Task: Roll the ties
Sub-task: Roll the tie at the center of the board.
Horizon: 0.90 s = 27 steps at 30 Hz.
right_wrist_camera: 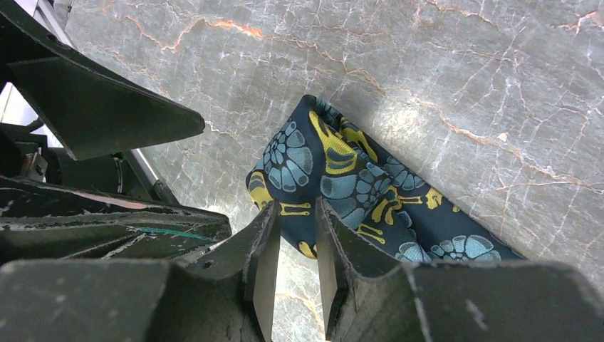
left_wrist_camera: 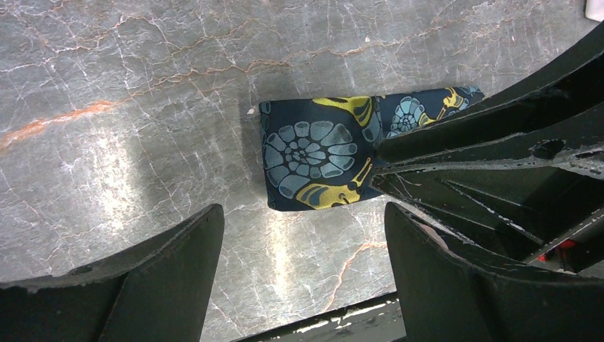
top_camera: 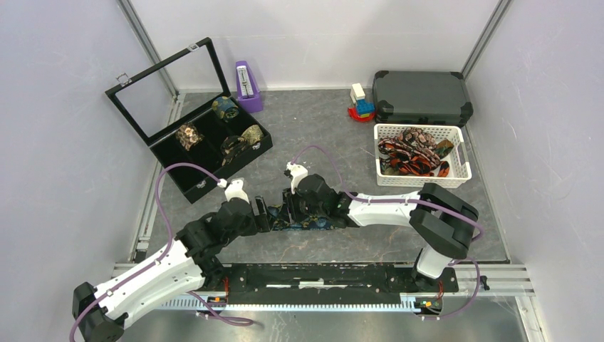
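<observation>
Here, left pincer [left_wrist_camera: 303, 214] spread wide; right pincer [right_wrist_camera: 297, 214] slightly open at the navy paisley tie [right_wrist_camera: 356, 185].

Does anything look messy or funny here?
Yes. The ties in the white basket lie in a tangled heap, unlike the neat coils in the black box. The navy tie on the table looks folded over at its end.
</observation>
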Available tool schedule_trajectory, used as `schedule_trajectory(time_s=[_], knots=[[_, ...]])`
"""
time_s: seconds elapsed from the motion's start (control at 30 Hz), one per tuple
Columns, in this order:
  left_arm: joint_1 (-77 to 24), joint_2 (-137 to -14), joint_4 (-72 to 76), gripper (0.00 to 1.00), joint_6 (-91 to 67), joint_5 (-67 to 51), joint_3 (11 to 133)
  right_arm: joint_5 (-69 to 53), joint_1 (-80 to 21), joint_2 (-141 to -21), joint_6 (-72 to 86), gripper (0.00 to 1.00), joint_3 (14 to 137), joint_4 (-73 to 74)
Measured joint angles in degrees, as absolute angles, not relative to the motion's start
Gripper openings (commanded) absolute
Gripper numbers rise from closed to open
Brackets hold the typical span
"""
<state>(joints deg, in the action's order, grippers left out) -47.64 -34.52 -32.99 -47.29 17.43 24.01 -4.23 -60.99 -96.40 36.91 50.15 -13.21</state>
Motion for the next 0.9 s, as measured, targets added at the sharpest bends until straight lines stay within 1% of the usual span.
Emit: schedule_trajectory(time_s=[0.27, 0.6, 0.9], knots=[[-47.62, -34.48, -32.77, 0.88, -47.29, 17.43, 23.73, -4.01, -60.84, -96.29, 36.4, 0.34, 50.57, -13.15], [-47.59, -34.3, -32.49, 0.88, -47.31, 17.47, 22.55, -3.81, -60.69, -96.57, 35.7, 0.3, 50.35, -13.37], [-47.57, -32.29, -30.02, 0.88, -47.31, 17.69, 20.49, -3.42, -60.49, -96.86, 35.7, 0.29, 46.92, -14.66]])
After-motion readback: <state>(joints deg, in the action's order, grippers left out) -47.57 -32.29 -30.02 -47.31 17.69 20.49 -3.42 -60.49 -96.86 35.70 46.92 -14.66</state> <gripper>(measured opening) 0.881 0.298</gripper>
